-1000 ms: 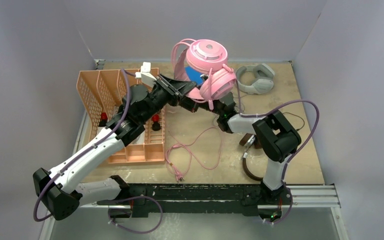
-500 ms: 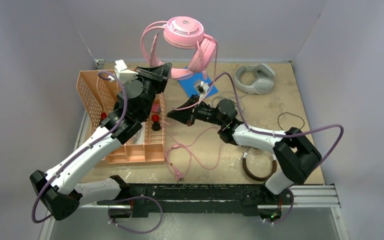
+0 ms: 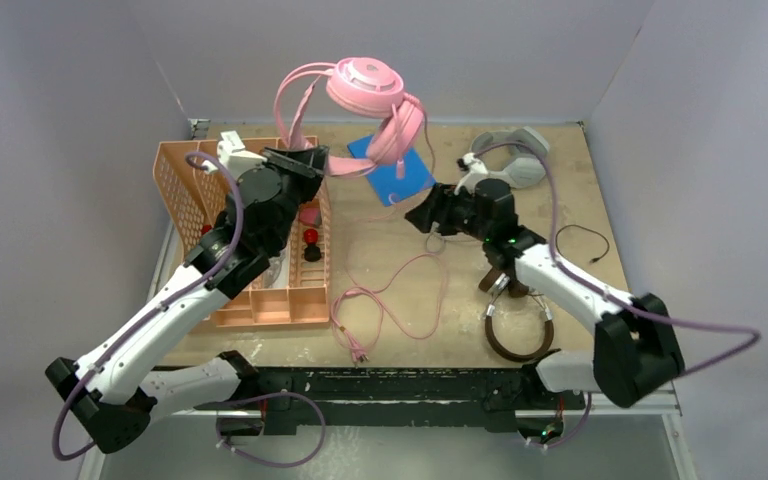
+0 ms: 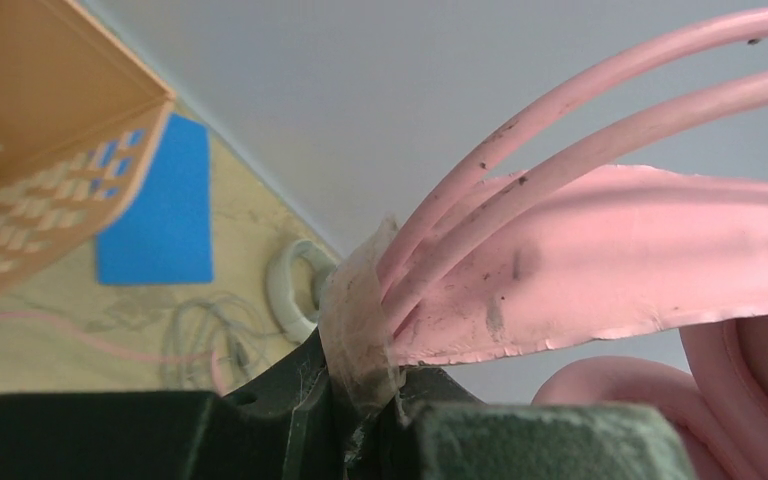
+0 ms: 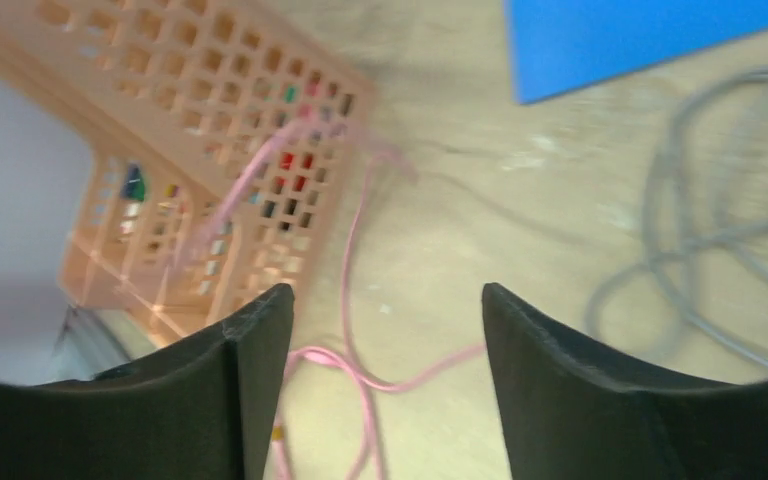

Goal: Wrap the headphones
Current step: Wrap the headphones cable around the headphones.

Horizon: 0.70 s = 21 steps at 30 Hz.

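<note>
The pink headphones hang high over the back of the table. My left gripper is shut on their headband, pinching it at a taped spot between the jaws. Their pink cable trails down and lies in loose loops on the table. My right gripper hovers open and empty, low over that cable, with its fingers wide apart. The light-grey headphones lie at the back right, their grey cable beside my right gripper. The brown headphones lie at the front right.
An orange mesh organiser with small red and black items stands at the left, right under my left arm. A blue mat lies at the back centre beneath the hanging headset. A thin black cable curls at the right.
My right gripper has opened, left the pink headset and swung back right, low over the table. My left arm has moved the pink headphones to the left.
</note>
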{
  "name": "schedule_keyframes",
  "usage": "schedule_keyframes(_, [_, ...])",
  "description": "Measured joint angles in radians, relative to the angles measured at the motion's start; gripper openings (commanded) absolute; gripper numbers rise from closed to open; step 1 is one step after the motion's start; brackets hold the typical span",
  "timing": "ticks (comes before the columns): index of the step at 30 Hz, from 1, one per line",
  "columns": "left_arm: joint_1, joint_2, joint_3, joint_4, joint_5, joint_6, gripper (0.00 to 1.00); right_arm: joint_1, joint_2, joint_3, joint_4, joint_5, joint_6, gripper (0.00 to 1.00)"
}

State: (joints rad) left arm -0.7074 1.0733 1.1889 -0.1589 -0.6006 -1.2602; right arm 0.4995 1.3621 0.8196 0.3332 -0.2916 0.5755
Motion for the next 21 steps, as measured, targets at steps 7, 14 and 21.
schedule_keyframes(7, [0.0, -0.111, -0.105, -0.083, -0.108, 0.072, 0.0, -0.019, -0.267, 0.068, -0.418, 0.197, -0.076, 0.94])
schedule_keyframes(14, [0.0, -0.037, -0.184, -0.023, -0.151, 0.163, 0.0, 0.002, -0.392, 0.165, -0.486, 0.189, 0.037, 0.97])
schedule_keyframes(21, [0.0, 0.001, -0.295, 0.098, -0.19, 0.262, 0.0, 0.087, -0.286, 0.243, -0.368, 0.177, 0.248, 0.99])
